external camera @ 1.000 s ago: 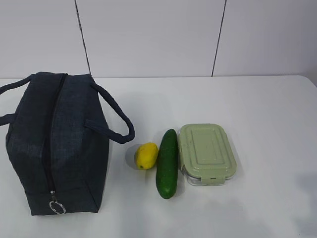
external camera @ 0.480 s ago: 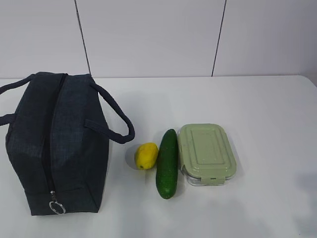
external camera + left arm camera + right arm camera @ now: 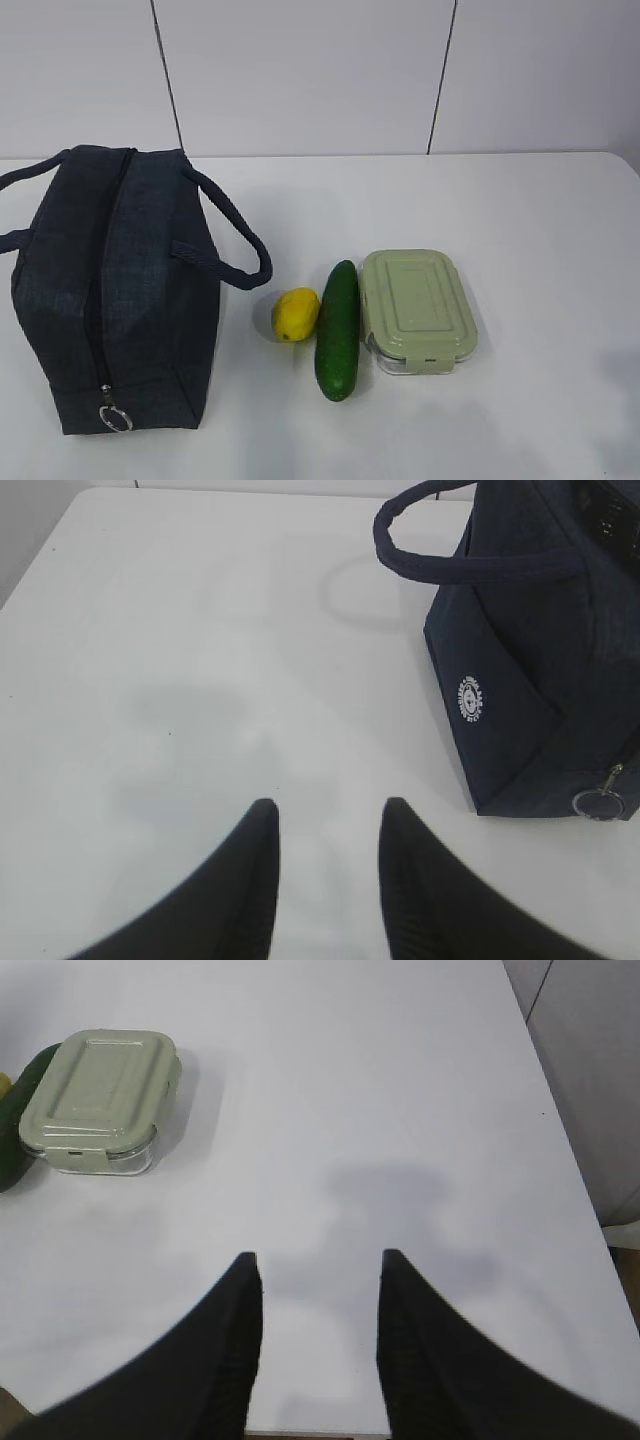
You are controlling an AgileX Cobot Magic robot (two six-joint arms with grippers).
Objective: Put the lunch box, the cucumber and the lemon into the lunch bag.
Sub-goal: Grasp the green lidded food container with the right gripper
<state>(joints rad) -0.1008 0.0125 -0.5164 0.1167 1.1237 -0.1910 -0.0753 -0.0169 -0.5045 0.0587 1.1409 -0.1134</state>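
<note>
On the white counter (image 3: 540, 220) sit 1 lunch bag (image 3: 115, 290), 1 lemon (image 3: 295, 313), 1 cucumber (image 3: 338, 330) and 1 lunch box (image 3: 415, 308), lined up side by side with the bag zipped shut at 9 o'clock of the lemon. The left gripper (image 3: 325, 815) hovers parted and empty, the bag up at its 2 o'clock, while the right gripper (image 3: 318, 1265) hangs parted and empty too, the box well off at its 10 o'clock. Cucumber and box both run their long axis 12 to 6 in the exterior view, just beside each other.
</note>
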